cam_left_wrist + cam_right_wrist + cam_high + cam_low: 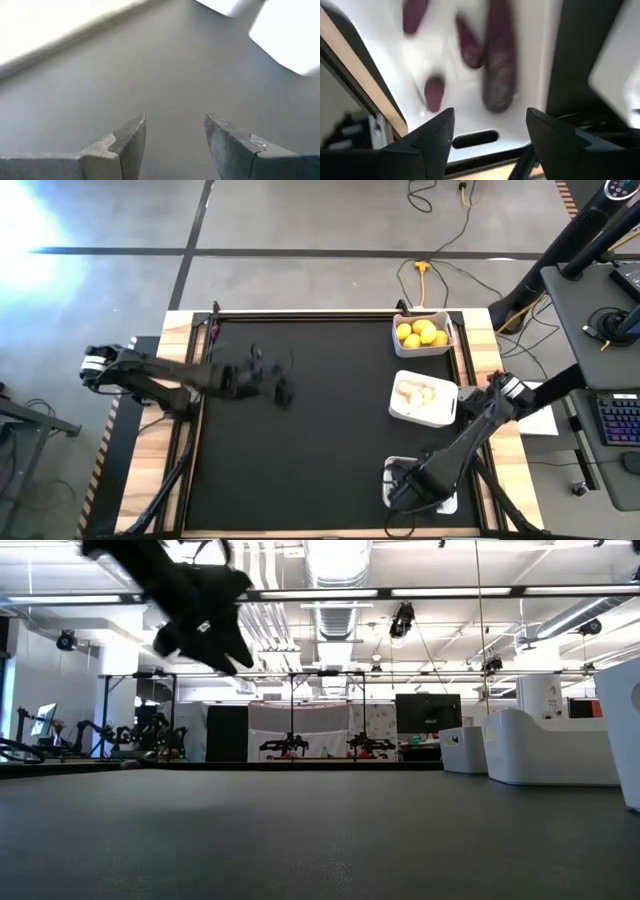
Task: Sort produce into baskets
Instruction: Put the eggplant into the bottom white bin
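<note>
Three white baskets stand along the mat's right side. The far one (425,333) holds yellow lemons (422,332). The middle one (425,400) holds whitish garlic bulbs (415,392). The near one (445,502) is mostly hidden under my right arm; the right wrist view shows purple eggplants (500,65) and smaller purple bits (434,92) lying on its floor (445,60). My right gripper (490,117) is open and empty above this basket. My left gripper (175,125) is open and empty above the black mat's far left part (285,388).
The black mat (320,450) fills the table between wooden side rails (180,340). In the low view the baskets (545,745) stand at the right and my left arm (200,620) hangs high at the upper left. Cables and a desk lie beyond the table.
</note>
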Action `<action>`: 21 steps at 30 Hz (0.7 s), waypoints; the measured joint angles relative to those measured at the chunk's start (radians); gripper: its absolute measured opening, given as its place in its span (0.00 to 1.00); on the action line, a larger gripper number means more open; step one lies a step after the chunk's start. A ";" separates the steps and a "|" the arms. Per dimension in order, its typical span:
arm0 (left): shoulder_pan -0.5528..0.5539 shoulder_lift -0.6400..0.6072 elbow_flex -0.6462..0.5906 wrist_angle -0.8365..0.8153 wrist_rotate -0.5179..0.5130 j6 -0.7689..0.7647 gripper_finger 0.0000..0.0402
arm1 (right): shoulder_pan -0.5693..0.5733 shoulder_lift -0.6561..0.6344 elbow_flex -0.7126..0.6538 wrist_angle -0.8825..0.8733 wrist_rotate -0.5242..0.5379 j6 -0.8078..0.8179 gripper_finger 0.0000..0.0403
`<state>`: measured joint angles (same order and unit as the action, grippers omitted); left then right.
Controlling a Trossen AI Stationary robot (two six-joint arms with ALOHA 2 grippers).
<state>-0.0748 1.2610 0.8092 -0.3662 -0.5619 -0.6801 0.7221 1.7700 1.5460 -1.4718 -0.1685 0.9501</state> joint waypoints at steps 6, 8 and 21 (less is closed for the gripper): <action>0.305 0.020 0.143 -0.211 -0.121 0.040 0.46 | -0.038 -0.081 0.140 -0.032 0.385 0.273 0.64; 0.418 0.029 0.139 -0.223 -0.062 0.035 0.46 | -0.038 -0.100 0.176 -0.030 0.540 0.383 0.64; 1.015 0.133 0.091 -0.374 0.120 -0.315 0.46 | -0.042 -0.106 0.244 -0.011 0.754 0.334 0.62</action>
<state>0.9399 1.3935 0.9007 -0.7401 -0.4424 -0.9946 0.6797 1.6642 1.7898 -1.4831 0.5853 1.2845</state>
